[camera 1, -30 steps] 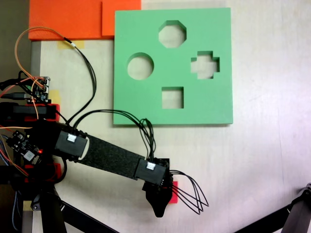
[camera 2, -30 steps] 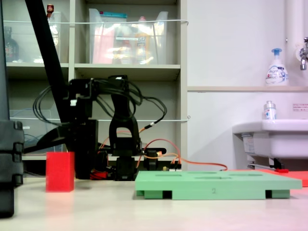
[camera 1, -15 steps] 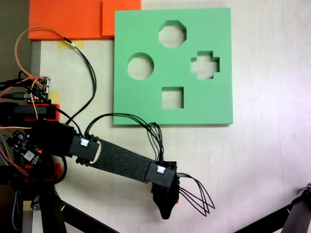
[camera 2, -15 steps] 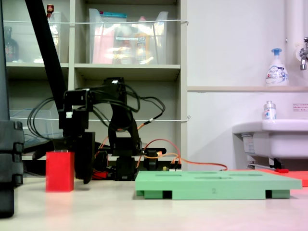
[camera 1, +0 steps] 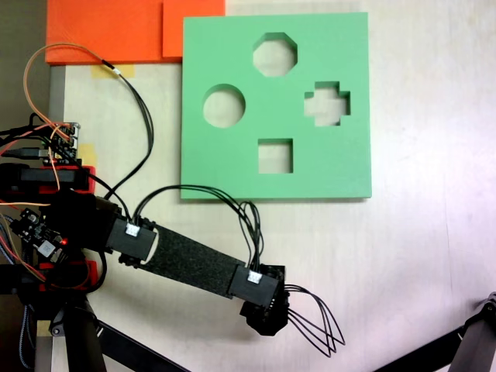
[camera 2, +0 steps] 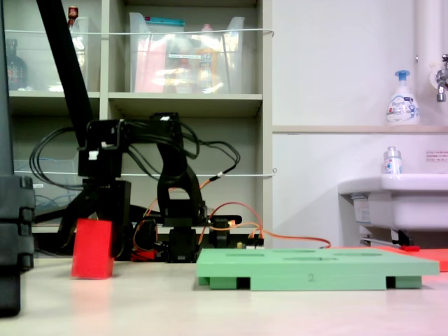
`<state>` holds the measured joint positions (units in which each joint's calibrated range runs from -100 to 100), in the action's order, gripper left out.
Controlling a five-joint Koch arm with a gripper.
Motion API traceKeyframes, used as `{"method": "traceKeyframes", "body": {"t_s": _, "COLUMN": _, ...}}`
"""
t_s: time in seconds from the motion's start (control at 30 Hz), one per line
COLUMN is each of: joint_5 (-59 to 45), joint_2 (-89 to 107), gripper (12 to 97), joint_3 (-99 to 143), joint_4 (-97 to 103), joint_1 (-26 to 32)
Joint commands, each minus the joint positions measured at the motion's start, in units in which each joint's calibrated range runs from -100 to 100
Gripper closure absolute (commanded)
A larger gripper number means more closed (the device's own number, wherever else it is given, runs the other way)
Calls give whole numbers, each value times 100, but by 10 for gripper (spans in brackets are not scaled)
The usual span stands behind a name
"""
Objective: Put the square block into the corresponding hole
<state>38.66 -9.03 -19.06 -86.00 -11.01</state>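
In a fixed view from the side, the square block point(camera 2: 92, 249), a bright red cube, stands on the table left of the green foam board point(camera 2: 315, 269) and leans slightly. My gripper point(camera 2: 93, 250) straddles it, with one black jaw pressed against each side. From above, the gripper point(camera 1: 263, 322) points down near the table's front edge and hides the block. The corresponding hole point(camera 1: 275, 156), a square cut-out, lies in the lower middle of the board point(camera 1: 341, 167), well behind the gripper.
The board also has a round cut-out point(camera 1: 224, 106), an octagonal one point(camera 1: 275, 54) and a cross-shaped one point(camera 1: 327, 104). Orange foam sheets point(camera 1: 108, 31) lie at the back left. The arm's base and wiring point(camera 1: 54, 225) stand at the left. A tripod leg point(camera 1: 473, 341) crosses the front right corner.
The gripper came down over the block and its jaws closed in from wide open. The block shifted a little toward the board and tipped from upright to leaning.
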Motion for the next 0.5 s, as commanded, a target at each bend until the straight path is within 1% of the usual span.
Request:
{"method": "traceKeyframes", "body": {"t_s": 0.0, "joint_5": 5, "joint_2": -228, "gripper": 624, "joint_3": 42, "joint_4": -370, "joint_1": 24}}
{"method": "traceKeyframes", "body": {"t_s": 0.13, "joint_5": 5, "joint_2": -298, "gripper": 664, "joint_3": 42, "joint_4": -447, "joint_1": 34}}
{"method": "traceKeyframes", "body": {"t_s": 0.33, "joint_5": 93, "joint_2": -298, "gripper": 834, "joint_3": 22, "joint_4": -822, "joint_1": 34}}
{"method": "traceKeyframes", "body": {"t_s": 0.47, "joint_5": 98, "joint_2": -256, "gripper": 846, "joint_3": -38, "joint_4": -986, "joint_1": 39}}
